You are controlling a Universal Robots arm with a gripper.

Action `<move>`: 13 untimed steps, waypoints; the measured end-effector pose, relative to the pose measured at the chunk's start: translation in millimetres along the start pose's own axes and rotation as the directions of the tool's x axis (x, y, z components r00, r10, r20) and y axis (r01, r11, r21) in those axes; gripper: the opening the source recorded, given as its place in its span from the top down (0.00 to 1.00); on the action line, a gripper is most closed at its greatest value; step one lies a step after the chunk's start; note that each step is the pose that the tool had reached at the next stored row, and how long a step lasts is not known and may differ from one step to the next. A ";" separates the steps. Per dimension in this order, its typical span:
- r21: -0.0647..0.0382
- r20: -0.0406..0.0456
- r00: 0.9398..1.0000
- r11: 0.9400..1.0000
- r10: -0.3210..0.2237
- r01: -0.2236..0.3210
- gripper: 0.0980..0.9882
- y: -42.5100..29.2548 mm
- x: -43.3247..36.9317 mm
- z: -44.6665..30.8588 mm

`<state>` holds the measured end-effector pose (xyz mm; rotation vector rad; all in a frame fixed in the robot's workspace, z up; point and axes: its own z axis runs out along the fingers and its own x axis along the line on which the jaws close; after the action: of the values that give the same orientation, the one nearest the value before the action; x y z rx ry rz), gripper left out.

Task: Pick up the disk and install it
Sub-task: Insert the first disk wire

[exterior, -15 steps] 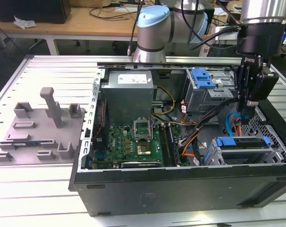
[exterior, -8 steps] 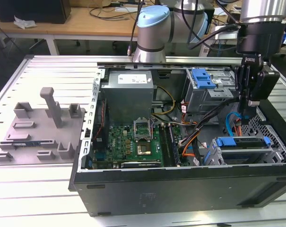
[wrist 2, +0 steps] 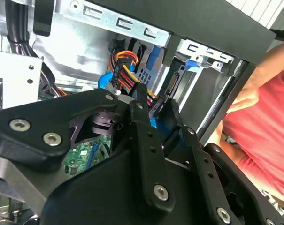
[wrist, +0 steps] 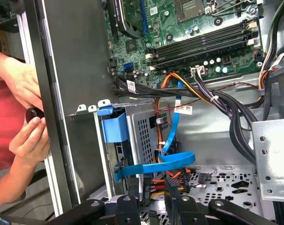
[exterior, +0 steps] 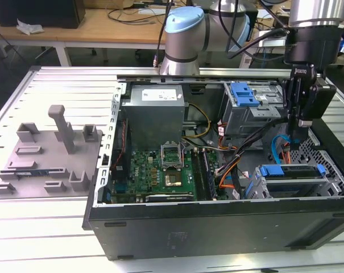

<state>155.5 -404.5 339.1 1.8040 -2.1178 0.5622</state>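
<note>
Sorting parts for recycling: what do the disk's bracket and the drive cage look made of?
Disk's bracket: probably moulded plastic, bright blue, smooth, faintly glossy. Drive cage: apparently bare grey sheet metal, matte, with punched holes and folded edges.

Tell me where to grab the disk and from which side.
Take the disk by the long blue bracket along its top edge, coming straight down from above. It sits in the metal cage, whose walls seem to close off its other sides, so the top is probably the only open way in.
</note>
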 end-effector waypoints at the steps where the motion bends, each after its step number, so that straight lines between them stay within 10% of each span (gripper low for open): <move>1: -0.002 0.000 1.000 1.000 0.000 0.000 0.72 -0.9 -0.4 0.4; 13: -0.039 -0.006 1.000 0.999 -0.008 0.008 0.72 -3.2 -2.4 1.4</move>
<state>159.1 -403.6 337.1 1.7865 -2.1015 0.5203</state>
